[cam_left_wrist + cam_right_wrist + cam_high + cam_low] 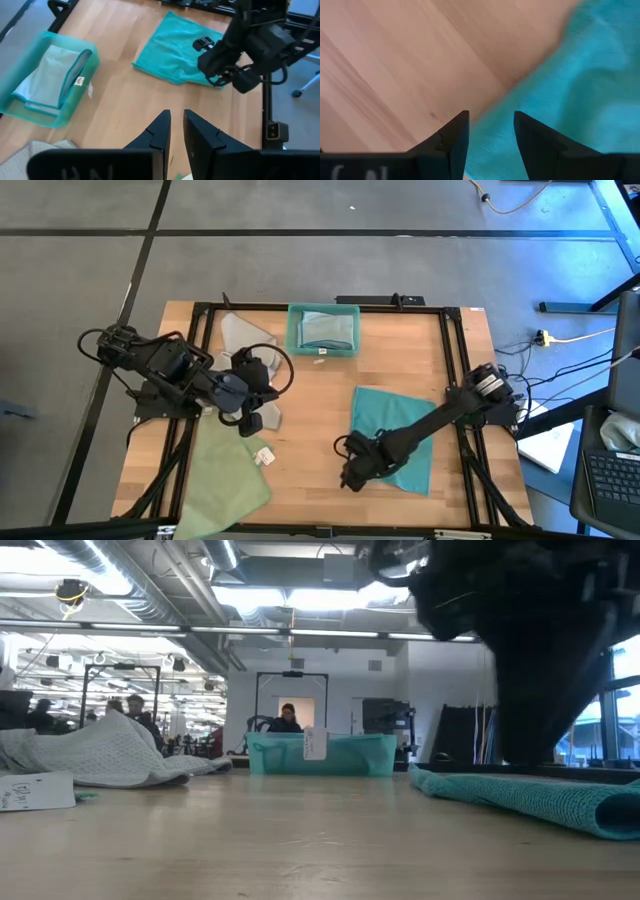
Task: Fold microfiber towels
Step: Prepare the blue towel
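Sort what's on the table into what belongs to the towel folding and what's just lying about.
Part of the job:
- teal towel, spread flat, right gripper low at its edge
- pale green towel
- grey towel
- folded towels in the bin
- left gripper, above the table
- teal plastic bin

Just lying about:
- small white tag on the wood

Open lab hall: exposed ceiling ducts (150, 585), workstations.

arms: two, dark, jointed, matte black housings
left arm (165, 365): black cable loops along it
right arm (440, 420): silver ring at one joint
fingers (157, 135): black, flat, tapering wedges
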`<state>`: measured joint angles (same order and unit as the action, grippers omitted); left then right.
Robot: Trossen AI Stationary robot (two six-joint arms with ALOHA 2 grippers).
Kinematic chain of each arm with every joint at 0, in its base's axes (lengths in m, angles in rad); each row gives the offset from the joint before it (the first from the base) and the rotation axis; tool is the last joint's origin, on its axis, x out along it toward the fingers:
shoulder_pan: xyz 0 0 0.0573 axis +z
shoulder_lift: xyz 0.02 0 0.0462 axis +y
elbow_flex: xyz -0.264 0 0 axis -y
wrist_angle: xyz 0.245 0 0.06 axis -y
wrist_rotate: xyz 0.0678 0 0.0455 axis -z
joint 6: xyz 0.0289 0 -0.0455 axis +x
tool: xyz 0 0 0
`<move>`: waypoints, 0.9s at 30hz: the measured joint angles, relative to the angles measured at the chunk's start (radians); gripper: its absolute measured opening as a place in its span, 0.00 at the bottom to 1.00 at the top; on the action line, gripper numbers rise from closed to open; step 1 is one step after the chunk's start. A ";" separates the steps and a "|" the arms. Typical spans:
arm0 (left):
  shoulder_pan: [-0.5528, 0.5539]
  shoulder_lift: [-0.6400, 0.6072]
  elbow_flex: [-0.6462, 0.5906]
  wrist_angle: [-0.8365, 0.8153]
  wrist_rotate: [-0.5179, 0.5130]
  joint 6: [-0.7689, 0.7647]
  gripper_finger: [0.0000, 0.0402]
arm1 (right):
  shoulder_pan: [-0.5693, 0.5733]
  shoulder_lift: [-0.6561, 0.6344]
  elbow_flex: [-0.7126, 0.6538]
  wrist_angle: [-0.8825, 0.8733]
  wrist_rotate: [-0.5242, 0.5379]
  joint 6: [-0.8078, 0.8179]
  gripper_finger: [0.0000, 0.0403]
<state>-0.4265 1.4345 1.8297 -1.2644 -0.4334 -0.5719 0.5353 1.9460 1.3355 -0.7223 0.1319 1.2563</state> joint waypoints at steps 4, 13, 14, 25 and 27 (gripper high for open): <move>0.000 0.000 0.000 0.000 0.007 0.005 0.11 | 0.000 0.038 0.001 0.111 -0.016 0.000 0.39; 0.000 0.000 0.000 -0.002 0.010 0.006 0.11 | -0.008 0.096 0.001 0.349 -0.143 -0.004 0.39; 0.000 0.000 0.000 -0.003 0.010 0.006 0.11 | -0.010 0.088 0.001 0.354 -0.142 -0.014 0.39; 0.000 0.000 0.000 -0.010 0.010 0.006 0.11 | -0.048 -0.020 0.022 0.252 -0.069 -0.145 0.39; 0.000 0.000 0.000 -0.010 0.021 0.007 0.11 | -0.041 -0.027 0.022 0.148 -0.075 -0.191 0.39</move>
<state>-0.4263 1.4345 1.8297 -1.2740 -0.4123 -0.5652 0.4948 1.9189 1.3572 -0.5742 0.0572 1.0656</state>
